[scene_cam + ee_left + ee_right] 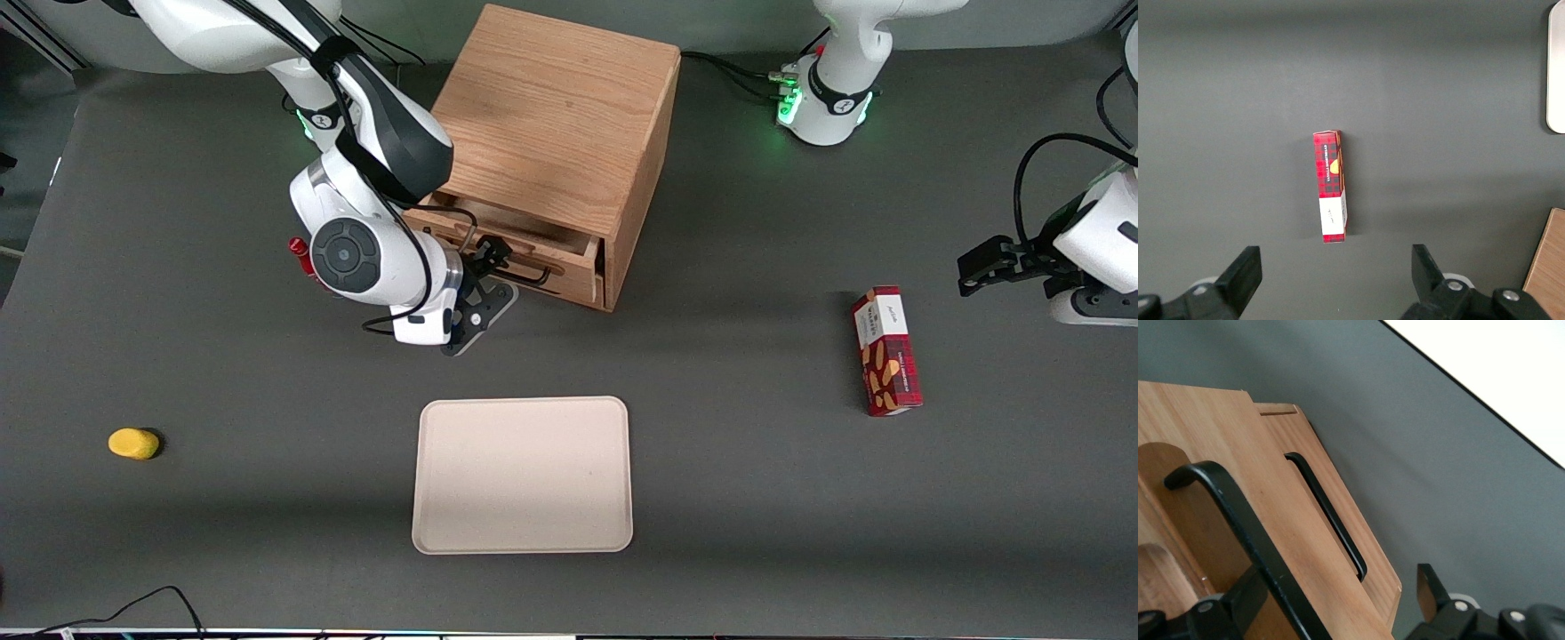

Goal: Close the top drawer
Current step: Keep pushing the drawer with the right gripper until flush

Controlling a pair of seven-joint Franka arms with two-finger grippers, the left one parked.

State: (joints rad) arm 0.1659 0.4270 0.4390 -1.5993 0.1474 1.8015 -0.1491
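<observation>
While a beige tray (523,476) lies nearer the camera, the top drawer (524,258) juts from the cabinet (556,133), front facing the tray; the gripper (484,267) sits at its black handle (1245,533), jaws wide.
</observation>
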